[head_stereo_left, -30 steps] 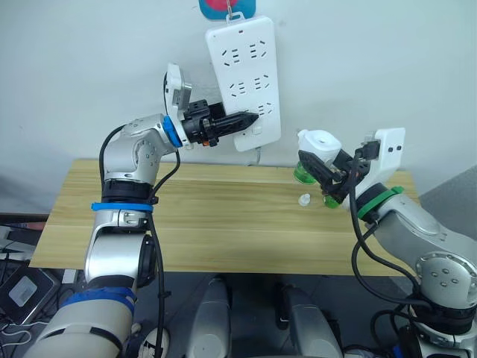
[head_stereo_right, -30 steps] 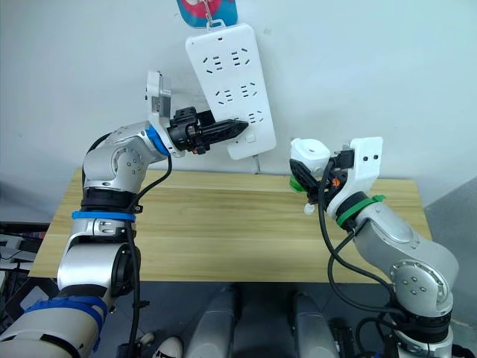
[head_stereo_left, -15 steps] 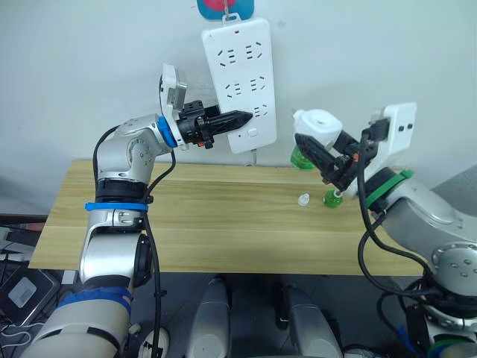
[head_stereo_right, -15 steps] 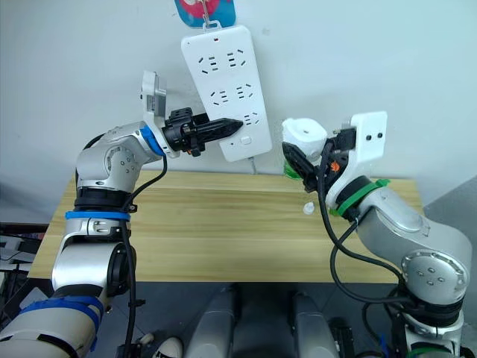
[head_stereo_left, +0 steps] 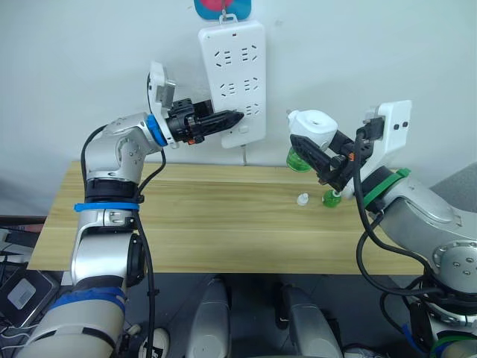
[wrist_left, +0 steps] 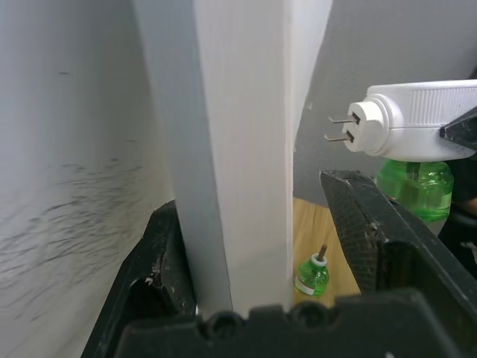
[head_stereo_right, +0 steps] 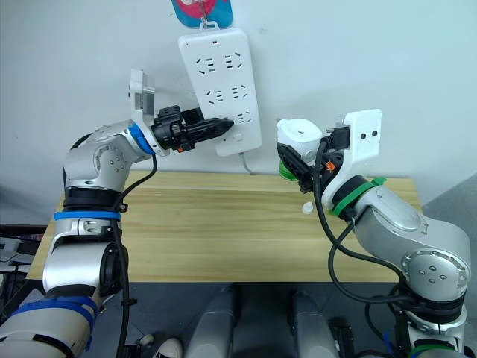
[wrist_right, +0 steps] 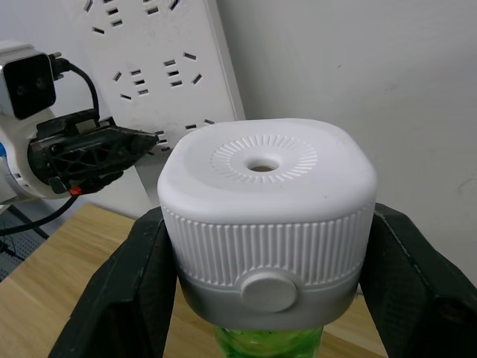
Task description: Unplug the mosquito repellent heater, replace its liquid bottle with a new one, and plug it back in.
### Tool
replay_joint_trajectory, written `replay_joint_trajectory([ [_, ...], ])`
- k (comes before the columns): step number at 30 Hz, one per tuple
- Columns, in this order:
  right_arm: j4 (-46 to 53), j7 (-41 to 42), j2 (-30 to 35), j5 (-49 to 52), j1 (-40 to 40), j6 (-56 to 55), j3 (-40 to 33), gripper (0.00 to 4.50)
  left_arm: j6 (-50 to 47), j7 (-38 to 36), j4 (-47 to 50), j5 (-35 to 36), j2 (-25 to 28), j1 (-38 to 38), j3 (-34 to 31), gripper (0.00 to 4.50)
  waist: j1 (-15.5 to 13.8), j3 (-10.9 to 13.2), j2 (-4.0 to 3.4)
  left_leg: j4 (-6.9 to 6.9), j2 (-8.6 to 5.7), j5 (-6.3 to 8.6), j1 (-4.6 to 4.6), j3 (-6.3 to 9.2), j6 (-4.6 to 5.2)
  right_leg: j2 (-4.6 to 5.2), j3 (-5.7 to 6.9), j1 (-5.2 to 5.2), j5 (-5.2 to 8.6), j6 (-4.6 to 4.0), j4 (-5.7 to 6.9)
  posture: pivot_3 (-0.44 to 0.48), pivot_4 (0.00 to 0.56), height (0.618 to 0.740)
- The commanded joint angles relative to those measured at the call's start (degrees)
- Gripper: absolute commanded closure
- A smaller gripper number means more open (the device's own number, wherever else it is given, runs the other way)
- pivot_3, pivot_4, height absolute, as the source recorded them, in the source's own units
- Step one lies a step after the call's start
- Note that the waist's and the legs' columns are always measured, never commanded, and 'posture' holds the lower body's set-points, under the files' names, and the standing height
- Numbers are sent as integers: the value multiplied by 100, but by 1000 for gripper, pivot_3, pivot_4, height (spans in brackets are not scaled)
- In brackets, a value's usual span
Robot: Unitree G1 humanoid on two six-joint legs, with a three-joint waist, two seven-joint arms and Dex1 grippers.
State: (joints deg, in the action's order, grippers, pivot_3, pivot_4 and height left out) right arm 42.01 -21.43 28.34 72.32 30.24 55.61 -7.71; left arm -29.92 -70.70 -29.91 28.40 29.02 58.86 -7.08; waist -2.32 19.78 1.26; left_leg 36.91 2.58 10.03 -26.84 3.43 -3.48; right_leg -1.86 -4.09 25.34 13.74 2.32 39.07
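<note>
The white mosquito repellent heater (wrist_right: 264,194) carries a green liquid bottle (head_stereo_left: 298,159) under it. My right gripper (wrist_right: 268,224) is shut on the heater, holding it above the table to the right of the power strip (head_stereo_left: 231,67). In the left wrist view the heater's two metal prongs (wrist_left: 339,128) point toward the strip. My left gripper (head_stereo_left: 237,117) straddles the strip's lower part. One finger lies against it, the other finger (wrist_left: 365,239) stands a little off it. A second green bottle (head_stereo_left: 330,198) stands on the table with a small white cap (head_stereo_left: 302,199) beside it.
The power strip hangs slightly tilted from a hook (head_stereo_left: 222,7) on the white wall, its cord dropping behind the wooden table (head_stereo_left: 186,216). The table's right edge lies under my right arm.
The right gripper has lifted the heater and carried it left toward the strip. The left gripper has drawn left, and the strip hangs more upright. The camera has shifted slightly too.
</note>
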Motion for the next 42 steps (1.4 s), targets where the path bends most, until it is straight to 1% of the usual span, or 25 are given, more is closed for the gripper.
replay_joint_trajectory([
  [1, 114, 36, 40, 125, 22, -187, -23, 1531, 26, -112, 181, 106, 103, 60, -88, 1579, 0, 0, 0, 0, 0, 0, 0, 0, 0, 0, 0, 0, 0, 0, 0, 178, 302, 740],
  [3, 109, 61, 63, 144, 11, -185, -7, 1531, 11, -118, 207, 115, 122, 44, -90, 1579, 3, 0, 0, 0, 0, 0, 0, 0, 0, 0, 0, 0, 0, 0, 0, 179, 303, 740],
  [6, 89, 56, 68, 172, 49, -193, 17, 1531, -62, -131, 251, 136, 168, 23, -94, 2184, 11, 0, 0, 0, 0, 0, 0, 0, 0, 0, 0, 1, 0, 0, 1, 178, 303, 740],
  [9, 73, 49, 47, 185, 110, -210, 73, 1531, -44, -145, 221, 120, 216, 29, -91, 3063, 19, 0, 0, -1, 0, 0, 0, 0, 1, 0, 0, 1, 0, -1, 0, 178, 303, 740],
  [10, 70, 50, 31, 188, 135, -214, 104, 1531, -29, -147, 200, 108, 222, 36, -92, 3169, 20, 0, 0, -1, 0, 0, 0, 2, 0, 0, 1, 1, 0, -1, 0, 179, 304, 740],
  [15, 6, 47, -120, 144, 306, -219, 330, 1531, -49, -169, 212, 141, 137, 38, -77, 3169, 37, 0, 0, 1, 1, -2, 0, 1, 3, 0, 1, 1, 0, -1, 1, 179, 302, 740],
  [19, -207, 16, -251, -34, 615, -84, 637, 1531, -76, -148, 281, 154, 43, 4, -42, 3169, 41, 0, 0, 0, 0, -2, 0, 1, 3, 0, 1, 1, 0, -1, 0, 178, 299, 740],
  [24, -502, -142, -478, -155, 950, -12, 854, 1531, -108, -144, 317, 149, 29, -1, -7, 3169, 39, 0, 0, -1, 0, -2, -1, 3, 3, 1, 3, 1, 0, -2, 0, 180, 299, 740],
  [31, -661, -263, -696, -344, 1003, 38, 927, 1531, -178, -129, 450, 183, 41, -46, -6, 3169, 37, 0, 0, -2, -1, -2, -3, 4, 3, 3, 5, 1, 0, -2, 0, 190, 299, 740],
  [42, -784, -320, -988, -390, 1109, 45, 815, 1531, -245, -53, 614, 229, 48, -120, -23, 3169, 46, 0, 0, -1, 0, -2, -2, 4, 3, 2, 5, 2, 0, -3, 2, 194, 298, 740],
])
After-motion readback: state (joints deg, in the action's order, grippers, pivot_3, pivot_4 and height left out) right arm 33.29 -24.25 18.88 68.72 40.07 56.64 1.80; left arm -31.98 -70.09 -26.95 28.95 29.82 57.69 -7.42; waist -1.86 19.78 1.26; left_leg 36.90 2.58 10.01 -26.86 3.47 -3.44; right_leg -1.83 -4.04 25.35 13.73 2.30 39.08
